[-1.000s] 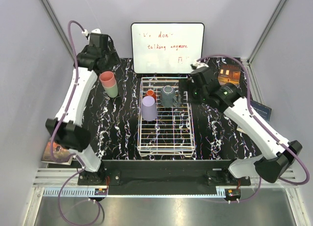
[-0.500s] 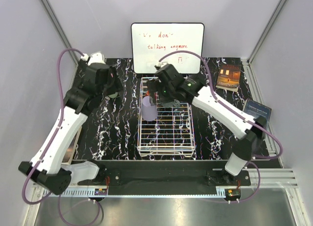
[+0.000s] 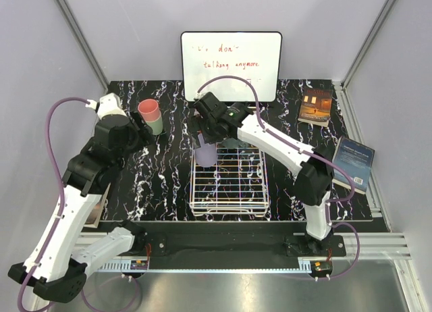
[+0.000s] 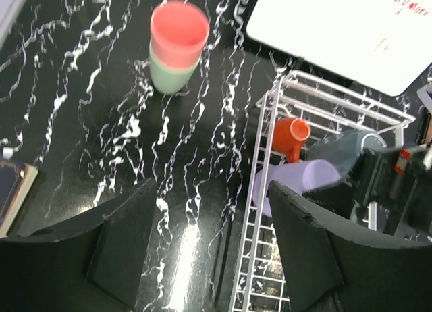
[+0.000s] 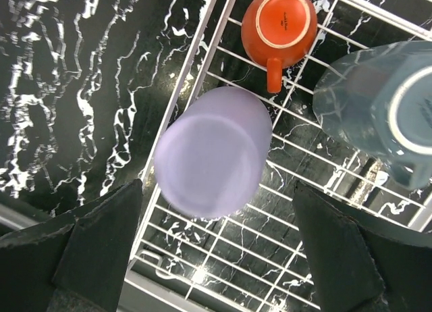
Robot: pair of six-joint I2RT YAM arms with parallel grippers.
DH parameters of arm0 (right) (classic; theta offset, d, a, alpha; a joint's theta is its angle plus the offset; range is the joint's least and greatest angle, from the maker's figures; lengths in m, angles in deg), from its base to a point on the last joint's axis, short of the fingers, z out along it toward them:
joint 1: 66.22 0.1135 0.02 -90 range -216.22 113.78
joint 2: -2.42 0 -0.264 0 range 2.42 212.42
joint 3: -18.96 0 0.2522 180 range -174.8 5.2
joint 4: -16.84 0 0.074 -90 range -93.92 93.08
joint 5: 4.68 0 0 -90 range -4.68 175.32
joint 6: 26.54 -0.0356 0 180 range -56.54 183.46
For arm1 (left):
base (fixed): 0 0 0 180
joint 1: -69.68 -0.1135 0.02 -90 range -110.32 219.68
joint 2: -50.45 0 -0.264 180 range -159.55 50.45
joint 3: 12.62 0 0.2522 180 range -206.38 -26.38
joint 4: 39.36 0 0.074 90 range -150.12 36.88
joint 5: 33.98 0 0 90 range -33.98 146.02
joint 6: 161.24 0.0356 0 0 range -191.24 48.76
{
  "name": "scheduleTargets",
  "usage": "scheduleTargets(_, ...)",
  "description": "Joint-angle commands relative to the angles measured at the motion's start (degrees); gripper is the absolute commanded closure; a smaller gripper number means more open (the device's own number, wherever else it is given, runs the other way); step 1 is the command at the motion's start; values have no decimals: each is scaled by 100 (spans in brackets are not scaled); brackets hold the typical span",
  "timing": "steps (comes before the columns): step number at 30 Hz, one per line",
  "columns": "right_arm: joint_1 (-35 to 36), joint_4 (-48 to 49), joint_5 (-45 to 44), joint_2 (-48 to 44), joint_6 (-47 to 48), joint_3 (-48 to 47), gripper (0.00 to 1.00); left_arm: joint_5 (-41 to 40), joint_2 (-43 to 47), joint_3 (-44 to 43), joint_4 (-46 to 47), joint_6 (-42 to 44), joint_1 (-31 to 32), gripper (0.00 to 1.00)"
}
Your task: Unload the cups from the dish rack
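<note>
The white wire dish rack (image 3: 229,190) stands mid-table. In it stand the lavender cup (image 3: 206,152), upside down, the small orange-red cup (image 5: 279,25) and the dark grey mug (image 5: 385,102). My right gripper (image 3: 204,135) hangs open above the lavender cup (image 5: 212,153), apart from it, and its arm hides the orange-red cup in the top view. The pink cup (image 3: 148,110) sits nested in the pale green cup (image 3: 156,127) on the table left of the rack. My left gripper (image 3: 135,133) is open and empty, near these two (image 4: 179,45).
A whiteboard (image 3: 231,65) with red writing leans behind the rack. A book (image 3: 316,104) lies back right, another (image 3: 354,160) at the right edge, and a third (image 4: 10,190) at the left edge. The rack's left rim (image 4: 270,143) runs beside my left gripper.
My right arm has swung left across the rack to above the lavender cup. My left arm has pulled back toward the near left, away from the stacked pink and green cups.
</note>
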Motion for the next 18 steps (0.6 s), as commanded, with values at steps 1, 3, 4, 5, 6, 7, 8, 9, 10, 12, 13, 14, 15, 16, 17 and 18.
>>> scheduleTargets(1, 27, 106, -29, 256, 172, -330, 0, -81, 154, 312, 16, -163, 23, 29)
scheduleTargets(3, 27, 115, -21, 431, 172, -391, 0, -72, 189, 392, 24, -190, 23, 29)
scheduleTargets(4, 27, 115, 14, 484, 172, -409, 0, -46, 198, 436, 24, -190, 23, 29)
scheduleTargets(5, 27, 115, 32, 572, 172, -418, 0, -45, 198, 453, 33, -207, 32, 29)
scheduleTargets(6, 27, 115, 67, 607, 172, -435, 1, -37, 198, 488, 33, -207, 32, 29)
scheduleTargets(7, 27, 115, 128, 642, 181, -435, 2, -28, 189, 497, 24, -207, 32, 29)
scheduleTargets(8, 27, 115, 146, 669, 164, -435, 8, -19, 189, 506, 24, -216, 23, 29)
scheduleTargets(9, 27, 106, 164, 669, 181, -427, 14, -10, 180, 524, 24, -216, 32, 29)
scheduleTargets(10, 27, 115, 164, 669, 172, -418, 21, 7, 180, 541, 42, -225, 23, 29)
scheduleTargets(12, 27, 115, 164, 669, 172, -400, 52, 16, 154, 568, 42, -234, 23, 29)
scheduleTargets(13, 27, 115, 172, 652, 181, -400, 60, 34, 145, 568, 33, -242, 32, 29)
scheduleTargets(14, 27, 115, 172, 625, 181, -374, 64, 34, 136, 585, 42, -251, 23, 29)
scheduleTargets(15, 27, 115, 172, 599, 164, -356, 76, 42, 119, 585, 51, -251, 23, 29)
scheduleTargets(16, 27, 115, 181, 520, 172, -347, 84, 42, 119, 594, 59, -251, 23, 29)
scheduleTargets(17, 27, 115, 164, 459, 172, -321, 93, 42, 110, 586, 68, -260, 32, 29)
scheduleTargets(18, 27, 106, 146, 389, 155, -304, 100, 51, 110, 585, 77, -260, 23, 29)
